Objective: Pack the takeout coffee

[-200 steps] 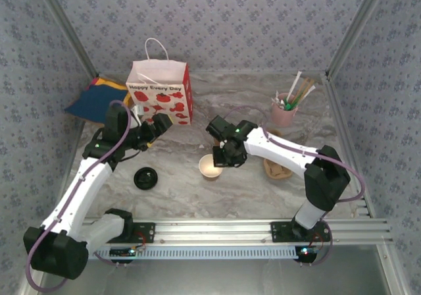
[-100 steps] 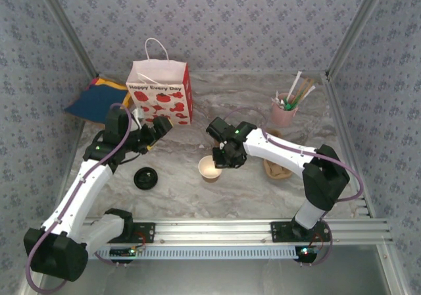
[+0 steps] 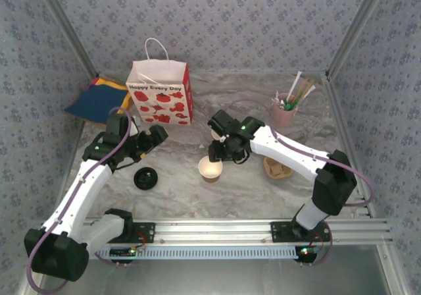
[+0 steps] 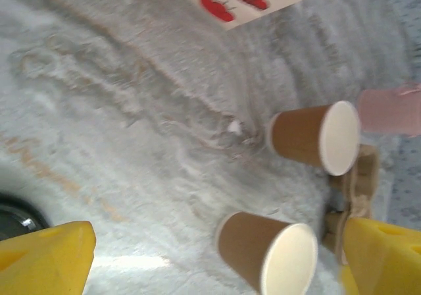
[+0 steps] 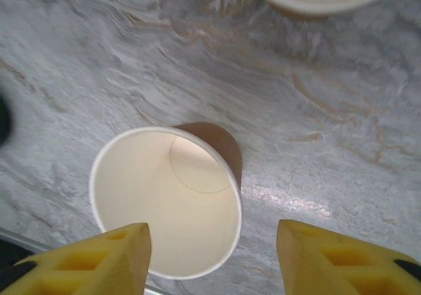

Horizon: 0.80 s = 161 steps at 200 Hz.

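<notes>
Top view: the cup (image 3: 210, 169) stands upright and uncovered at mid-desk (image 3: 177, 196), with the lid (image 3: 145, 177) lying apart to its left.

Left wrist view: the left fingers (image 4: 46, 259) are spread wide and hold nothing.

Right wrist view: the right fingers (image 5: 99, 259) are spread, one at each side of the rim, pinching nothing.

The cup is seen to be empty and is judged light and easily crushed. It should be gripped gently across the wall, just below the stiffer rolled rim.

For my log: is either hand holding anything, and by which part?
Nothing is held. The right hand is open above the upright brown cup, not gripping it; the left hand is open and empty.
</notes>
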Tool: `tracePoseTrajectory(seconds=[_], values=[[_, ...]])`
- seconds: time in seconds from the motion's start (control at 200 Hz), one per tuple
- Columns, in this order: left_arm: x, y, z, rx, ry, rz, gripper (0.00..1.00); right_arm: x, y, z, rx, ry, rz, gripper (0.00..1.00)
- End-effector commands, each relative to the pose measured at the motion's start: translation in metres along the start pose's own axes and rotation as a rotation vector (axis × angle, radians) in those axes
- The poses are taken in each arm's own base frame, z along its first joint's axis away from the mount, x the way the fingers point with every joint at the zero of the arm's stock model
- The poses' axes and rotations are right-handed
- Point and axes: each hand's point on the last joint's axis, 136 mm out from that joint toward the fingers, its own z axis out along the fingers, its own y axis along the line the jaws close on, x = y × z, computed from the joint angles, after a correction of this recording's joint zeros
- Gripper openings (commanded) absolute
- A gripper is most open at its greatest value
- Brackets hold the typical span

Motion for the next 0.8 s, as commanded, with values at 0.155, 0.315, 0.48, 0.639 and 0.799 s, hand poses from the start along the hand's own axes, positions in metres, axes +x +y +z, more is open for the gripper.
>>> tracePoseTrajectory(seconds=[0.155, 0.315, 0.48, 0.639, 0.799], values=[[0.035, 0.069, -0.011, -0.310, 0.108, 0.014, 0.79, -0.026, -0.012, -0.038, 0.016, -0.155, -0.006, 0.93], [0.049, 0.088, -0.012, -0.469, 0.156, 0.066, 0.64, -0.031, -0.022, -0.042, 0.030, -0.192, 0.014, 1.00], [0.061, 0.089, -0.001, -0.580, 0.207, 0.136, 0.40, -0.031, -0.031, -0.045, 0.030, -0.217, 0.029, 1.00], [0.069, 0.089, 0.016, -0.664, 0.276, 0.193, 0.36, -0.030, -0.036, -0.049, 0.027, -0.230, 0.042, 1.00], [0.073, 0.089, 0.031, -0.702, 0.320, 0.222, 0.34, -0.029, -0.041, -0.052, 0.028, -0.239, 0.049, 1.00]])
